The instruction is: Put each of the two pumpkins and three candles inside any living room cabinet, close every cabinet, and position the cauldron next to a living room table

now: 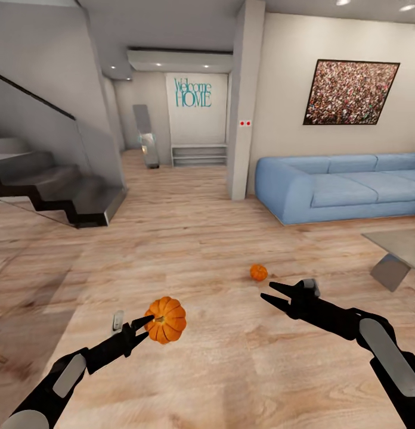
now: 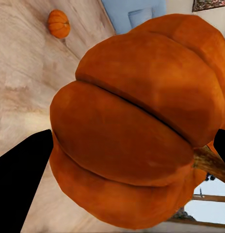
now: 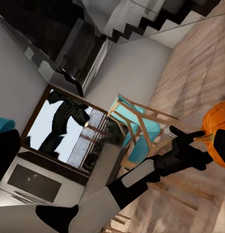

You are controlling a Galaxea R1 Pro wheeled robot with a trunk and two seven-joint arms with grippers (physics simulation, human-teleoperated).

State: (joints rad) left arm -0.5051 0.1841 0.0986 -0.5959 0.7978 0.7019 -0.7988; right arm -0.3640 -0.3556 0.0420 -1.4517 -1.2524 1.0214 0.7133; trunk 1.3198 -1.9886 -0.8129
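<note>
My left gripper (image 1: 148, 328) is shut on a bright orange ribbed pumpkin (image 1: 166, 320), held above the wooden floor. In the left wrist view that pumpkin (image 2: 136, 131) sits between the two black fingers (image 2: 20, 179), its brown stem at one side. A second, smaller-looking pumpkin (image 1: 259, 272) lies on the floor ahead, also seen in the left wrist view (image 2: 59, 23). My right gripper (image 1: 268, 291) is open and empty, a little short of that floor pumpkin. The right wrist view looks across at my left arm (image 3: 141, 177) and the held pumpkin (image 3: 216, 127). A corner of the grey glossy table (image 1: 401, 241) shows at the right.
A blue sofa (image 1: 344, 187) stands along the right wall. A dark staircase (image 1: 58, 190) with a glass side is at the left. A grey pillar (image 1: 243, 101) stands ahead, with a hallway and low white shelf (image 1: 199, 155) behind. Open wooden floor lies around me.
</note>
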